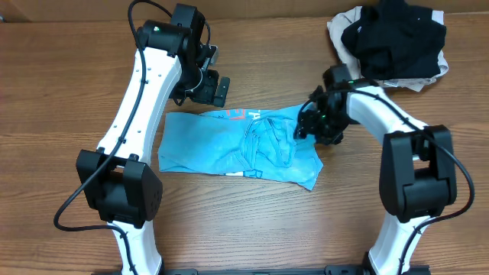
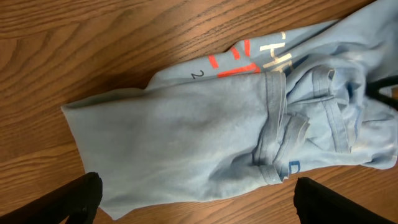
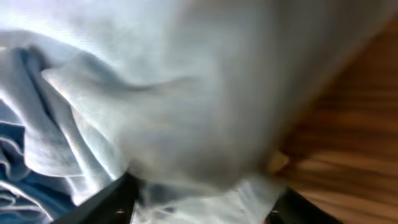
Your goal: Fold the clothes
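The light sky-blue T-shirt [image 1: 229, 145] lies partly folded on the table, with red-orange and white lettering [image 2: 249, 59] showing at its far edge. My left gripper [image 1: 208, 85] is open and empty, hovering over the shirt's far left edge; its fingers [image 2: 196, 199] stand wide apart above the shirt [image 2: 186, 137]. My right gripper [image 1: 307, 122] is at the shirt's right edge. In the right wrist view blurred blue cloth [image 3: 186, 93] fills most of the frame and is bunched between the fingers [image 3: 202, 199], hiding their tips.
A pile of a black garment [image 1: 393, 34] over a beige one [image 1: 340, 30] sits at the back right. The wooden table [image 1: 252, 221] surrounds the shirt.
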`<state>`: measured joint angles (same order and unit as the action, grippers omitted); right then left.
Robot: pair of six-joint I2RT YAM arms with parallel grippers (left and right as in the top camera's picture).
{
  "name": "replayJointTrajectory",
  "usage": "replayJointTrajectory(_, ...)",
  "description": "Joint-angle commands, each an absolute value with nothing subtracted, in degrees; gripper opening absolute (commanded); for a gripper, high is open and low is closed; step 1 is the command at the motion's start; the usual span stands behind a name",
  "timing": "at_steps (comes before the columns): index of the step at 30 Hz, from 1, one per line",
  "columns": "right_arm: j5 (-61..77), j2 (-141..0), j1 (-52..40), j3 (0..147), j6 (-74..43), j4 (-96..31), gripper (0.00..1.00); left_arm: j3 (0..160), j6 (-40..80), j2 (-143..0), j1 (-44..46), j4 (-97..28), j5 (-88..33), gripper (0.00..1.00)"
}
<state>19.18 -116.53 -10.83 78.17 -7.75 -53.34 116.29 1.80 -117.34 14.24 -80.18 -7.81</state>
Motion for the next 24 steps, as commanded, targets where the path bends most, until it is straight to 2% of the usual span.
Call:
replayJointTrajectory(1,15.6,-119.0,-14.6,76.1,-11.2,-53.2,0.62,117.4,2.5,-116.9,14.2,-80.2,-6.8,1.0)
replayJointTrajectory(7,7.1,-119.0,-15.7,76.1,-19.4,-53.9,0.42,117.4,2.6,-116.9,14.2,-80.2,-5.4,1.0)
replayJointTrajectory(14,6.2,-118.9,-10.4,76.1,-19.7,-53.4,0.04,117.4,2.6,-116.9,14.2,-80.4,-1.3,1.0)
replayJointTrajectory(24,18.9,-118.9,1.0,76.4,-9.7,-52.9,0.04,117.4,2.6,-116.9,14.0,-79.0,3.6,1.0)
